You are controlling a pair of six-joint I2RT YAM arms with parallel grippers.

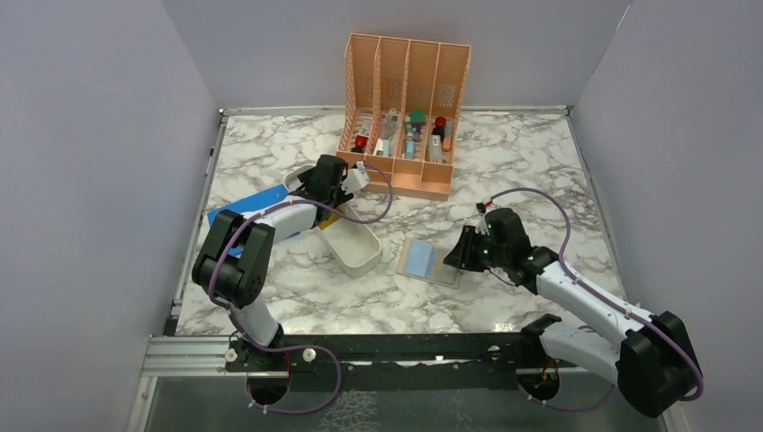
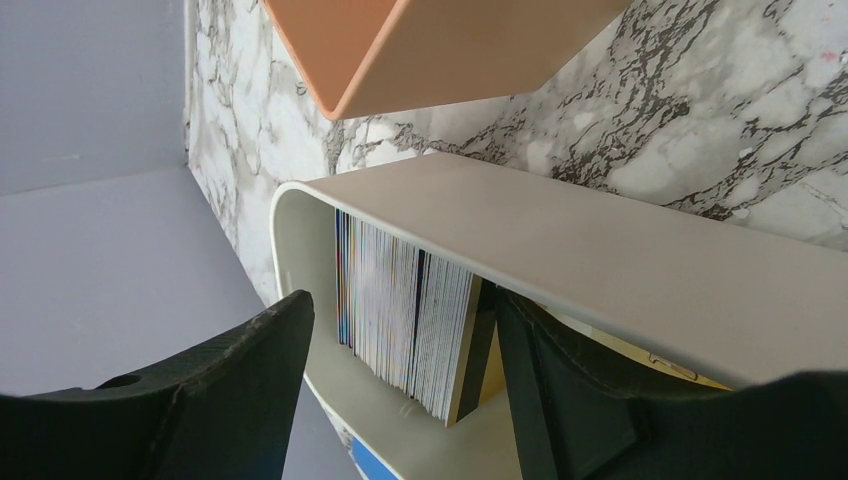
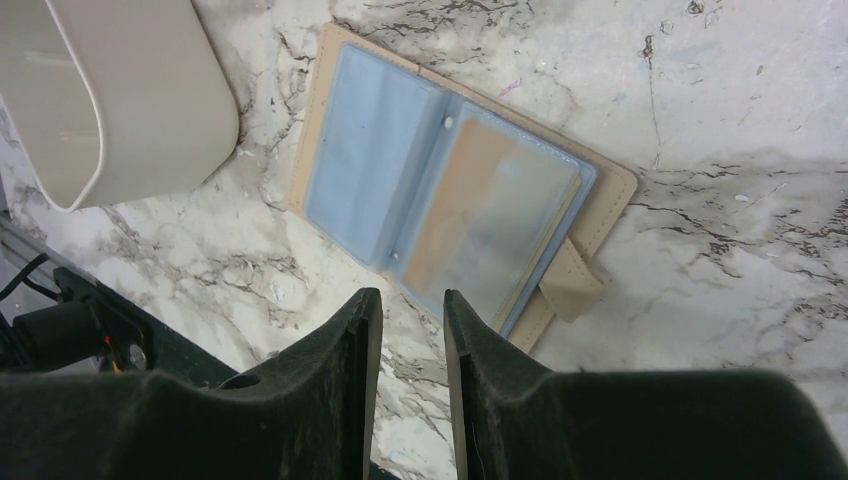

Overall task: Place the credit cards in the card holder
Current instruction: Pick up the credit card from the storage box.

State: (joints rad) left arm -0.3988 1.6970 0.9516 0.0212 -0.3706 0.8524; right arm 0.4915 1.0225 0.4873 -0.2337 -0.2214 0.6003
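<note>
The credit cards (image 2: 405, 300) stand on edge as a thick stack inside the white oblong tray (image 2: 560, 240), with a gold-yellow card at the stack's right end. My left gripper (image 2: 400, 335) is open and straddles the stack; one finger (image 2: 545, 380) is inside the tray behind the gold card. From above it (image 1: 331, 187) hangs over the tray's far end. The tan card holder (image 3: 450, 190) lies open on the marble with its clear sleeves up; it also shows in the top view (image 1: 430, 261). My right gripper (image 3: 412, 295) is slightly open and empty, at the holder's near edge.
An orange slotted rack (image 1: 405, 108) with small items stands at the back centre. A large blue flat sheet (image 1: 236, 213) lies left of the white tray (image 1: 355, 247). The holder's tan strap (image 3: 575, 285) sticks out to the right. Grey walls enclose the table.
</note>
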